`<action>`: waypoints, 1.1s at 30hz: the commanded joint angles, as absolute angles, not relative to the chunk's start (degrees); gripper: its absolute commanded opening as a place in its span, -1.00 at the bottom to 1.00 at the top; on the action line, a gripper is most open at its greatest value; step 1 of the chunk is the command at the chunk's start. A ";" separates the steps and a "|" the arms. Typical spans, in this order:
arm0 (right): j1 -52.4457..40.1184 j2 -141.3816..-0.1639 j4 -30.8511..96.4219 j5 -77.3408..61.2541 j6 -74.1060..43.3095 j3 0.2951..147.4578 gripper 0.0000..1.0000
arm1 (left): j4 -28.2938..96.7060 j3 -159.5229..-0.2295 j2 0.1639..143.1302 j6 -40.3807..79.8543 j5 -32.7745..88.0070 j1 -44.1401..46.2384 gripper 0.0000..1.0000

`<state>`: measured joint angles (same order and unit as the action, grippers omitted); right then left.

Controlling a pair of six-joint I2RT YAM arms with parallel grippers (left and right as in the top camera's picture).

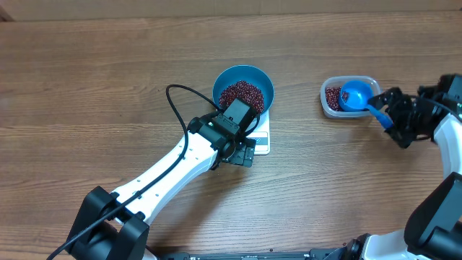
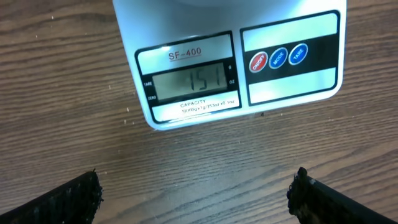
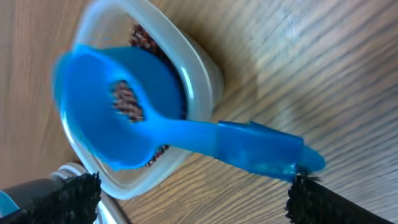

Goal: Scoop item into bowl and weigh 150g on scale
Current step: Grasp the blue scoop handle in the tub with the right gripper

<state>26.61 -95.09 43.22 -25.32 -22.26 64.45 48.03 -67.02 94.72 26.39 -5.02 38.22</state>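
From above, the wood-grain table carries a round, deep, glossy blue bowl filled with small oval red-brown beans. The bowl sits on a flat white square scale. The left gripper hangs over the scale's front edge. To the right, a clear rectangular plastic tub holds more beans and a smooth blue scoop, with the right gripper at the scoop's handle end.

In the left wrist view the scale's grey display reads 151, beside three round buttons. The black, rough-edged fingers stand spread wide over bare wood, gripping nothing.

In the right wrist view the scoop lies across the tub with a few beans in it. The jaws are wide apart and not clamped on the handle; whether its tip touches one finger I cannot tell.
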 commanded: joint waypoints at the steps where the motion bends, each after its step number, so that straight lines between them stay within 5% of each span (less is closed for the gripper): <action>1: 27.33 -94.85 40.86 -28.97 -22.72 61.58 0.90 | 47.92 -66.92 94.06 25.02 -5.96 38.11 0.99; 14: 29.89 -94.76 37.54 -27.53 -22.26 61.21 0.89 | 47.94 -66.92 94.06 25.04 -5.96 38.11 0.99; 19: 30.17 -94.85 36.69 -27.51 -21.87 59.77 0.44 | 47.92 -66.92 94.06 25.04 -5.96 38.11 0.99; 23: 30.17 -94.89 32.95 -34.06 -19.00 58.08 0.31 | 47.92 -66.92 94.06 25.04 -5.96 38.11 0.99; 30: 30.17 -94.89 30.46 -30.83 -19.00 58.08 -0.53 | 47.92 -66.92 94.06 25.04 -5.93 38.11 0.99; 33: 30.06 -94.91 29.17 -31.00 -19.03 58.08 -0.58 | 47.92 -66.92 94.06 25.04 -5.93 38.11 0.99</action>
<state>29.98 -95.11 30.30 -31.73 -19.49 58.35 47.99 -67.02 94.72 26.35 -5.19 38.22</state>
